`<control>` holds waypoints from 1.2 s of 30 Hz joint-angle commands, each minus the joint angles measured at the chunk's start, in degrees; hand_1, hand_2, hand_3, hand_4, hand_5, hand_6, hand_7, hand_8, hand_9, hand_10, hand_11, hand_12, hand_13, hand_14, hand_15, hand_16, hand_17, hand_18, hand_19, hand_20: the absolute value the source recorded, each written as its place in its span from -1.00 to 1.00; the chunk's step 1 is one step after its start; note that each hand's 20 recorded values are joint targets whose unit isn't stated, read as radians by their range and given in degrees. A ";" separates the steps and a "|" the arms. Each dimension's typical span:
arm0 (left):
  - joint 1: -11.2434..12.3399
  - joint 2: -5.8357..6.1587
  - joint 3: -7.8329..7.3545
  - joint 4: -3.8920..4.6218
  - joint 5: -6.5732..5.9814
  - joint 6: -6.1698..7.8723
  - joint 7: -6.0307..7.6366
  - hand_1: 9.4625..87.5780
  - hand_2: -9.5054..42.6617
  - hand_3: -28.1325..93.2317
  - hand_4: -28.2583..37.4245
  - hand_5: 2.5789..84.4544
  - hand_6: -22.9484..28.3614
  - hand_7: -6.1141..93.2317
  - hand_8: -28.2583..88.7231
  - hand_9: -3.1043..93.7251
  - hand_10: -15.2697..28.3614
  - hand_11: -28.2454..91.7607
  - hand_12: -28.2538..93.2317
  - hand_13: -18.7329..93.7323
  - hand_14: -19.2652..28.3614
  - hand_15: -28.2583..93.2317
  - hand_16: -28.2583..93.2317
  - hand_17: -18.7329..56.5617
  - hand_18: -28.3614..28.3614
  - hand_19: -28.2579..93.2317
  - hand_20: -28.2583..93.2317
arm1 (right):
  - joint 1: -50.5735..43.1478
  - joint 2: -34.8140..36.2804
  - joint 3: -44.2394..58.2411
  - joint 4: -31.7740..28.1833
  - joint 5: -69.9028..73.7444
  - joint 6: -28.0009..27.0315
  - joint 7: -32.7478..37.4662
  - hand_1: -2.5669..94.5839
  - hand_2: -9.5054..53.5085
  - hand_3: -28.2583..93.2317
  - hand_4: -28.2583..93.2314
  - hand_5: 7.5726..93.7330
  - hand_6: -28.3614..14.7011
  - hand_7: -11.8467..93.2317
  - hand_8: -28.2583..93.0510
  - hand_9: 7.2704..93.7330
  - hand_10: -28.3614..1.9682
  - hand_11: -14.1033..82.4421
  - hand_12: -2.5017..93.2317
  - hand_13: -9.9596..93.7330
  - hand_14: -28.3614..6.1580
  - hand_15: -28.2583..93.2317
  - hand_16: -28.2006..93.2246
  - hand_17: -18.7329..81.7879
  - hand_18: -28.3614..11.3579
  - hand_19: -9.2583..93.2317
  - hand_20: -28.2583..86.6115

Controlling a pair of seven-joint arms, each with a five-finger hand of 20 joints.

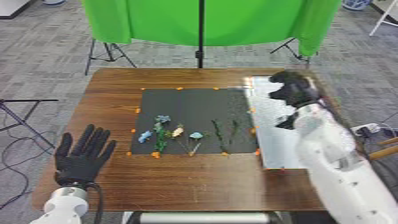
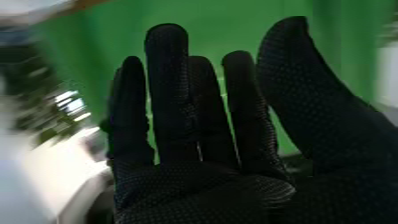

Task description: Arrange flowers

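Note:
In the head view my right hand (image 1: pixel 295 90) is over the far part of the white board (image 1: pixel 282 145) on the right. The right wrist view has the right hand (image 2: pixel 204 175) with fingers straight and nothing held. My left hand (image 1: pixel 82 157) lies at the table's left side, fingers spread and straight. On the dark mat (image 1: pixel 191 100) lie a blue flower (image 1: pixel 163 119), a second blue flower (image 1: pixel 145 135), a cream flower (image 1: pixel 178 132), a pale blue flower (image 1: pixel 196 135) and green stems (image 1: pixel 222 137).
Small orange markers (image 1: pixel 179 88) edge the mat. Bare brown wood (image 1: pixel 195 180) lies in front of it. Behind the table stand a green backdrop (image 1: pixel 160 25) and a black pole (image 1: pixel 201 45). A black tripod (image 1: pixel 22 107) is at the left.

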State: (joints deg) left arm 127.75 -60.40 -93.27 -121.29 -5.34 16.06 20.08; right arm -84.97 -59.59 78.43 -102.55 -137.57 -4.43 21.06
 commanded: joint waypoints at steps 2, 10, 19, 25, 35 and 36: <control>0.33 0.17 0.57 0.29 -0.21 -0.26 -0.21 -0.57 -0.19 0.59 -1.00 0.01 0.23 -0.64 -0.69 -0.12 0.35 -0.23 -0.38 -0.10 0.34 -0.18 -0.58 -0.66 0.47 0.03 -0.33 | 4.25 3.12 4.96 11.60 -3.03 -4.20 2.64 0.15 -1.00 0.60 -1.00 -0.03 0.36 -0.51 -0.73 -0.04 0.29 -0.54 -0.65 0.25 0.16 0.35 -0.12 -0.16 -0.47 0.60 0.19; 0.44 0.07 0.24 0.31 0.03 0.04 -0.75 -0.58 -0.19 0.59 -1.00 0.01 0.23 -0.64 -0.69 -0.12 0.34 -0.23 -0.38 -0.10 0.35 -0.18 -0.58 -0.66 0.47 0.03 -0.33 | 6.54 2.44 4.05 15.24 -3.88 -12.56 3.40 0.24 -1.00 0.50 -1.00 -0.03 0.44 -0.51 -0.73 -0.03 0.40 -0.55 -0.66 0.25 0.23 0.29 -0.04 -0.17 -0.46 0.59 0.19; 0.09 -0.11 0.41 0.38 0.15 0.05 -0.80 -0.58 -0.19 0.59 -1.00 0.01 0.23 -0.64 -0.69 -0.12 0.34 -0.23 -0.38 -0.10 0.35 -0.18 -0.58 -0.66 0.47 0.03 -0.33 | 5.45 1.84 2.13 17.64 -6.28 -4.13 3.46 0.44 -1.00 0.31 -1.00 0.34 0.49 -0.41 -0.67 0.34 0.39 -0.42 -0.61 0.37 0.37 0.09 0.15 -0.13 -0.40 0.54 0.20; -0.22 -0.37 0.55 0.48 0.10 0.12 -0.92 -0.58 -0.19 0.59 -1.00 0.01 0.23 -0.64 -0.69 -0.12 0.34 -0.23 -0.38 -0.10 0.35 -0.18 -0.58 -0.66 0.47 0.03 -0.33 | 4.68 2.76 1.85 15.90 -5.18 0.26 2.16 0.45 -1.00 0.38 -1.00 0.54 0.50 -0.24 -0.59 0.65 0.40 -0.58 -0.26 0.44 0.41 0.05 0.21 -0.10 -0.37 0.54 0.23; 0.49 -0.58 0.17 0.21 0.27 0.22 -0.94 -0.58 -0.19 0.59 -1.00 0.01 0.23 -0.64 -0.69 -0.12 0.35 -0.23 -0.38 -0.10 0.35 -0.18 -0.58 -0.66 0.47 0.03 -0.33 | 2.34 5.27 -7.96 -1.15 1.10 2.22 -7.98 0.42 -1.00 0.42 -1.00 0.55 0.48 -0.23 -0.60 0.66 0.38 -0.60 -0.24 0.46 0.39 0.06 0.23 -0.10 -0.39 0.54 0.24; 0.36 -0.52 0.40 0.25 0.20 0.03 -0.99 -0.58 -0.19 0.59 -1.00 0.01 0.23 -0.64 -0.69 -0.12 0.35 -0.23 -0.38 -0.10 0.35 -0.18 -0.58 -0.66 0.47 0.03 -0.33 | 2.53 5.10 -9.61 -2.01 1.44 2.20 -8.98 0.42 -1.00 0.42 -1.00 0.54 0.48 -0.23 -0.60 0.66 0.38 -0.60 -0.24 0.46 0.39 0.06 0.23 -0.10 -0.39 0.55 0.24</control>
State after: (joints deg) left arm 127.39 -60.34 -93.14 -121.20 -5.25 16.07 19.68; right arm -83.11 -53.78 77.12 -95.44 -139.53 -3.20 19.61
